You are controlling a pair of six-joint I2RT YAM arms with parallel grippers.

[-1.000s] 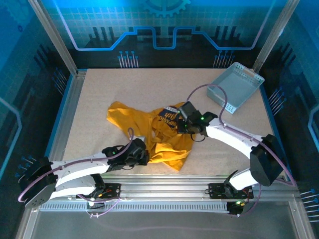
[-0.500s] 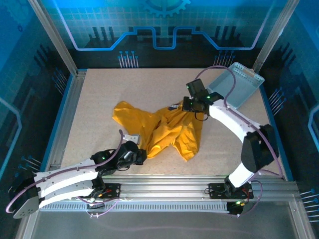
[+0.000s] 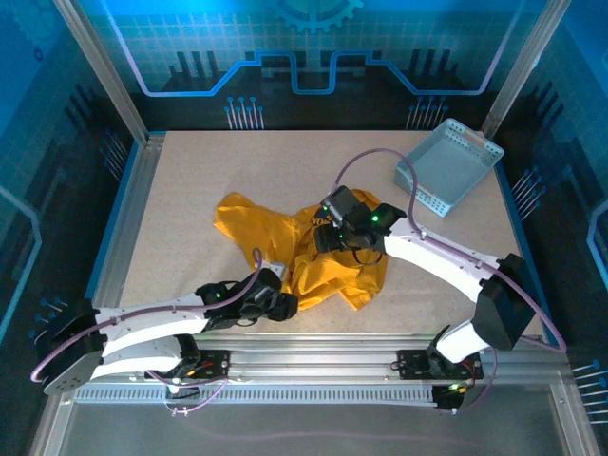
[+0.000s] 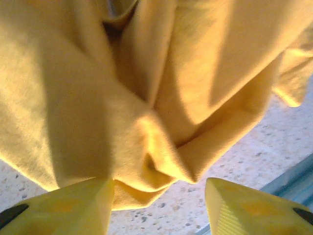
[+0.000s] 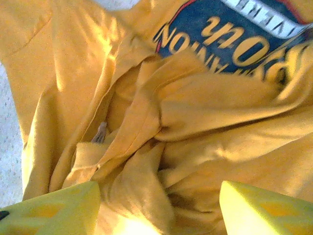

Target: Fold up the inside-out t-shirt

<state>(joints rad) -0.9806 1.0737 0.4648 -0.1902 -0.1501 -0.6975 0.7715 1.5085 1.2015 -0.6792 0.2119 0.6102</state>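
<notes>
Top view: the shirt (image 3: 256, 228) lies crumpled on the tabletop (image 3: 190, 180), just ahead of the left end effector (image 3: 277, 306) and under the right end effector (image 3: 328, 236). Closing on this heap could catch several layers at once and leave the fold lopsided.

Left wrist: the left end effector (image 4: 156, 210) is spread and empty, with thick mustard creases just ahead of it. A shallow pinch there might slip off.

Right wrist: the right end effector (image 5: 156, 210) is wide and empty above deep wrinkles, with the navy print (image 5: 230, 34) ahead. Its edges look hard to find.
</notes>
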